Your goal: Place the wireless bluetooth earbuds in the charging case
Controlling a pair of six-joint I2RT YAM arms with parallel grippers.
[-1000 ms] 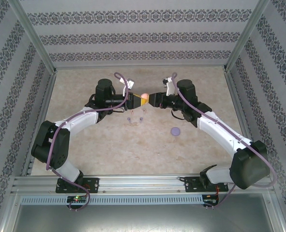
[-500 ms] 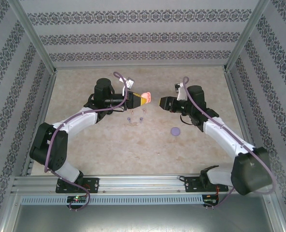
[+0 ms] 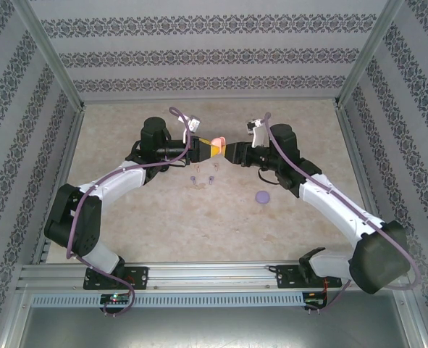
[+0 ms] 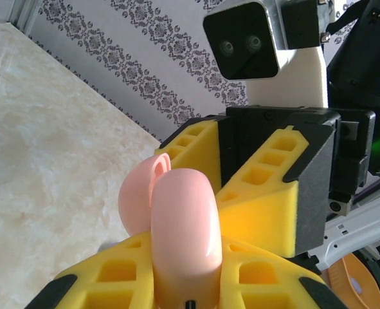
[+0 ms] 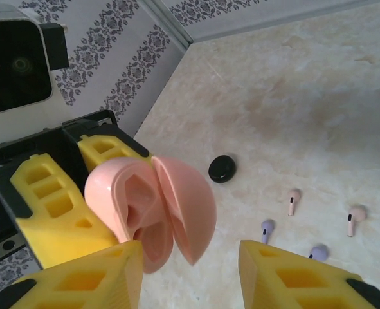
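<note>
My left end effector (image 3: pixel 212 150) clenches the open pink charging case (image 5: pixel 152 209) aloft. My right end effector (image 5: pixel 190 270) is spread, just short of the case and grasping nothing. The earbuds (image 5: pixel 294 201) lie on the worktop (image 5: pixel 318 96) below, on the near side of both.

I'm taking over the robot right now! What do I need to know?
Left gripper: shut on the pink charging case, lid open.
Right gripper: open, jaws just short of the case.
Two pinkish earbuds and two purple earbuds lie on the table; none seen in the case.
Done: case held up and open. Left: put the earbuds in.
</note>
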